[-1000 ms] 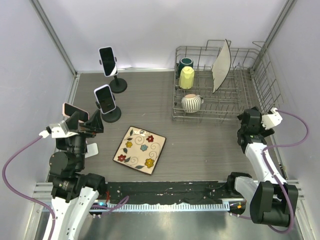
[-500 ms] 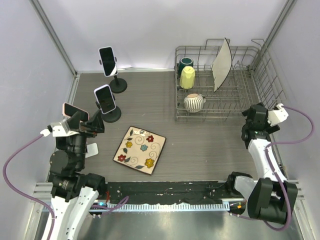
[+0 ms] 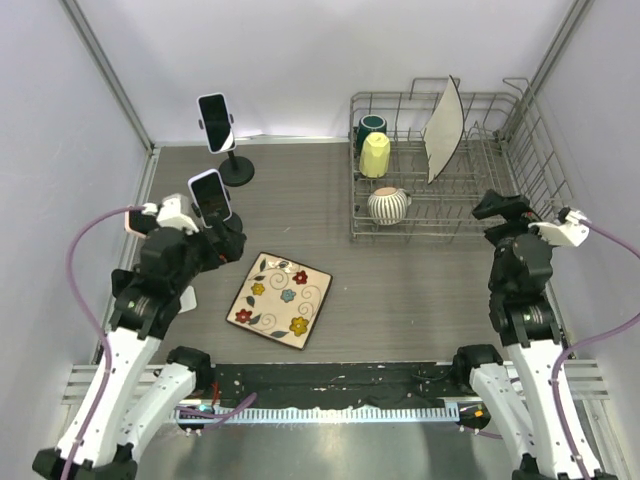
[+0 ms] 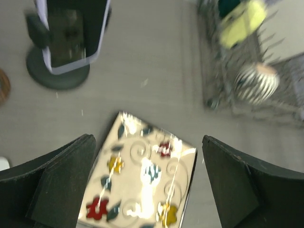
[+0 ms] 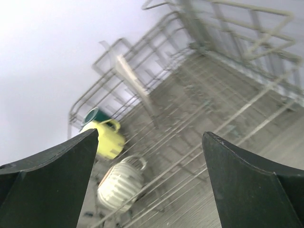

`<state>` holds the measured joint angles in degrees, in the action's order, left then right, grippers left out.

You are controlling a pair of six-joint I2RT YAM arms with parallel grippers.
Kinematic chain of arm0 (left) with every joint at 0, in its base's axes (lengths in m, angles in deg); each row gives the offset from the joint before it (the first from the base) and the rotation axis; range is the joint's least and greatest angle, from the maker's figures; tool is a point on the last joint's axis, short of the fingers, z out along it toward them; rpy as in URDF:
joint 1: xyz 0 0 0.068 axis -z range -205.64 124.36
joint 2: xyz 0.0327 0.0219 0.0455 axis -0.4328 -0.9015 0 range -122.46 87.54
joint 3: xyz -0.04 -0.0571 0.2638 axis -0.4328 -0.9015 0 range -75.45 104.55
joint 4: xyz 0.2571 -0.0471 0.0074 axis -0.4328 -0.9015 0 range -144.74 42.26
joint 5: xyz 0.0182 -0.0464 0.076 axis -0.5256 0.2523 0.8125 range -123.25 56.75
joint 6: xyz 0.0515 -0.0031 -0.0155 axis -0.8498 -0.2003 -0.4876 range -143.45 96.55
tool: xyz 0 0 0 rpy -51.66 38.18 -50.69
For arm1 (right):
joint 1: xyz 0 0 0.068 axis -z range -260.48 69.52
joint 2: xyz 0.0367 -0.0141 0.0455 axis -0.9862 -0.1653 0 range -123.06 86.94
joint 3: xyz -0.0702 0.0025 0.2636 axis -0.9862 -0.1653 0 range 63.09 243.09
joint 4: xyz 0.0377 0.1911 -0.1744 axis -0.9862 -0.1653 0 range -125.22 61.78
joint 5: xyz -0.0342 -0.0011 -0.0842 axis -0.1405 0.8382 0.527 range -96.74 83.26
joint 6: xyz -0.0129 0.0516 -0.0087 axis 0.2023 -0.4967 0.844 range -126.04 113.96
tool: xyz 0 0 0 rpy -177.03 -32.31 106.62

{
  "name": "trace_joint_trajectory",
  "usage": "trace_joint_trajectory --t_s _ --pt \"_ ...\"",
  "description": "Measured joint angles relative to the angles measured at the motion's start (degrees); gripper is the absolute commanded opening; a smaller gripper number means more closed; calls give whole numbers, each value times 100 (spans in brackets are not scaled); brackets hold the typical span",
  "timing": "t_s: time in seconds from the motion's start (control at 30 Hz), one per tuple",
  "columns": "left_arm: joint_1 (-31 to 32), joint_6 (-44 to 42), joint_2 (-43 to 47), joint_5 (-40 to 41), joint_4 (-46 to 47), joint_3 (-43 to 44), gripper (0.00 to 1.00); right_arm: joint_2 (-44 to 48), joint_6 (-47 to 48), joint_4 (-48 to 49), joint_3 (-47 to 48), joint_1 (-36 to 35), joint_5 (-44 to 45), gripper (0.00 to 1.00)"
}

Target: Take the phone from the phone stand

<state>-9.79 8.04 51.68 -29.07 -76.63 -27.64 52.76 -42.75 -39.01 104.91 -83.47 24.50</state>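
Phone (image 4: 71, 35) just beyond the left hand (image 4: 147, 142)

A robotics lab test cell is indicated: a grey tabletop (image 3: 400, 290) is enclosed by plain white panels (image 3: 300, 60), and household props, a wire dish rack (image 3: 470, 195) and floral plate (image 3: 279, 299), are laid out.

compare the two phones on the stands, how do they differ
The far phone stands by the back wall; the near phone stands closer to the floral plate. The far phone's stand base shows fully; the near phone's is partly hidden by the left arm. Both are upright, dark-screened, white-edged, on black stands.
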Motion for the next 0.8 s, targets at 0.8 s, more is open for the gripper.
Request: trace_joint_trajectory --t_s 0.8 --pt "846 -1104 1060 1473 -540 -7 100 -2909 2826 -431 1204 -4505 -3571 96"
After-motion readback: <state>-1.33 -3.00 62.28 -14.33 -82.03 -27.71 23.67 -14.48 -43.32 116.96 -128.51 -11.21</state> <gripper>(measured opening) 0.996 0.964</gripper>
